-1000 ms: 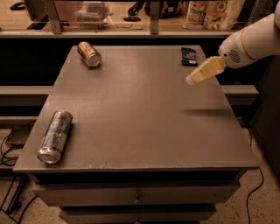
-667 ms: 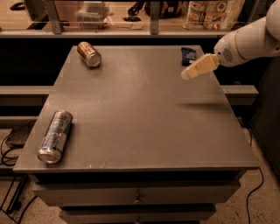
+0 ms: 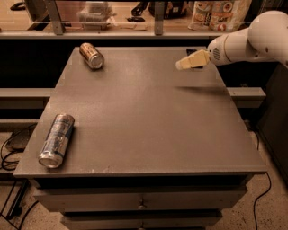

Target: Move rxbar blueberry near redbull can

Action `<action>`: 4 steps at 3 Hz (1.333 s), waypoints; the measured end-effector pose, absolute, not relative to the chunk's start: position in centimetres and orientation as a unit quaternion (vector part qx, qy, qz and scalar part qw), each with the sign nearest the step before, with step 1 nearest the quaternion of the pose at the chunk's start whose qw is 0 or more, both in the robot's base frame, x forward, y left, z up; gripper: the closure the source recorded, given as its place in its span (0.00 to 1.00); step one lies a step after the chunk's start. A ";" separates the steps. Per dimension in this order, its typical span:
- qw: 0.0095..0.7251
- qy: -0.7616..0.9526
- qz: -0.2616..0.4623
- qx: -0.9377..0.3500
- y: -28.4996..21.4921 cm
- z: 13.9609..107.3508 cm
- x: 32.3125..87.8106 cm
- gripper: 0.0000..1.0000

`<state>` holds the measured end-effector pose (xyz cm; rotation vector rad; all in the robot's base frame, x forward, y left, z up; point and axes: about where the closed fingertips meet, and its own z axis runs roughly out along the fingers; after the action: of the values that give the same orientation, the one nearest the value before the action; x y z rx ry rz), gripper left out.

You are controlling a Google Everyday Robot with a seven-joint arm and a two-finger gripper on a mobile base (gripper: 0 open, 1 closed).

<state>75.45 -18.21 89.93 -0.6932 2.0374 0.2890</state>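
The redbull can (image 3: 56,140), silver with blue panels, lies on its side at the front left of the grey table (image 3: 148,117). My gripper (image 3: 186,62), cream-coloured on a white arm, reaches in from the right and hovers over the table's far right part. The rxbar blueberry is almost wholly hidden behind the gripper; only a dark sliver (image 3: 192,50) shows just above it near the far edge. Gripper and redbull can are far apart, on opposite corners of the table.
A brown can (image 3: 91,55) lies on its side at the far left of the table. A shelf with bags and containers (image 3: 216,13) runs behind the table. Drawers (image 3: 139,202) sit under the front edge. Cables (image 3: 11,148) lie on the floor at left.
My gripper has moved left and slightly toward the far edge, and now covers the rxbar blueberry that showed beside it before. The cans have not moved.
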 end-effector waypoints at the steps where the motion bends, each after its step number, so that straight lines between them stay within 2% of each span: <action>1: 0.466 0.830 0.118 -0.282 -18.2 89.9 75.5 0.00; 4: 0.497 0.823 0.103 -0.253 -16.8 87.3 80.9 0.00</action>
<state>80.88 -16.82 87.32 -0.6130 1.9934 0.2494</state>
